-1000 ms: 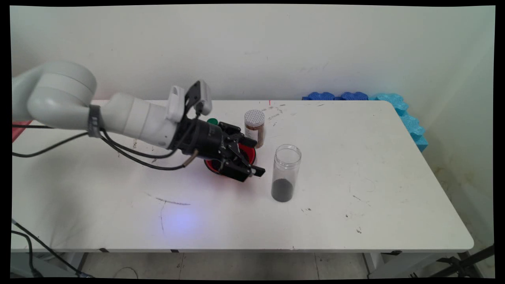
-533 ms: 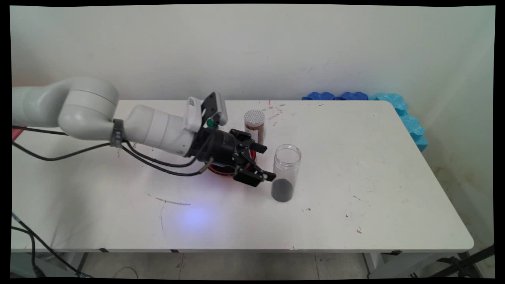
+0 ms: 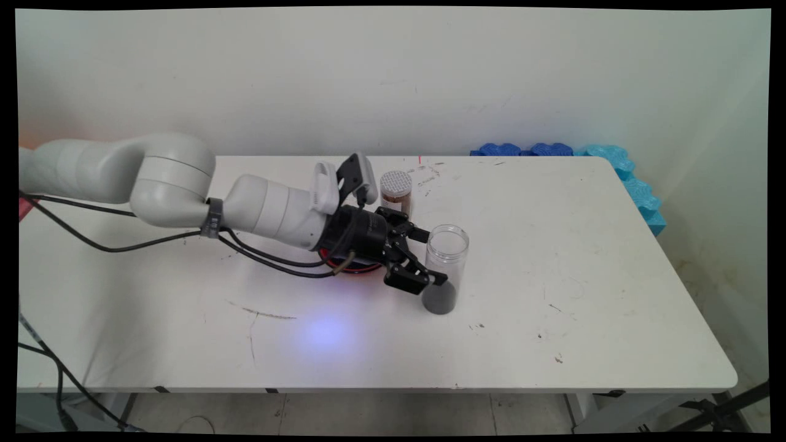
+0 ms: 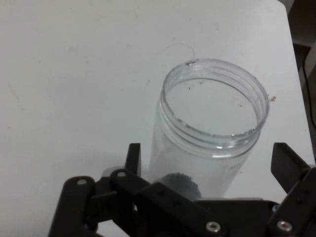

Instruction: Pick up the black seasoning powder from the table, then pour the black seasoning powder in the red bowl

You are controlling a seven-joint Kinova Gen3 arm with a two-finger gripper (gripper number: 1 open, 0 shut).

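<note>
Plain off-white wall behind a white worktop that's pretty scuffed, with dark marks and scratches all over. Blue and turquoise foam pieces are wedged along the far right corner between worktop and wall. Grey tiled floor shows underneath, plus a bit of the black frame legs.

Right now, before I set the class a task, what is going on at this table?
The white arm's gripper is open around a clear plastic jar, one finger on each side, not yet closed on it. The jar stands upright with no lid and some dark powder at its bottom. Behind the arm are a red bowl and a small spice jar.
</note>
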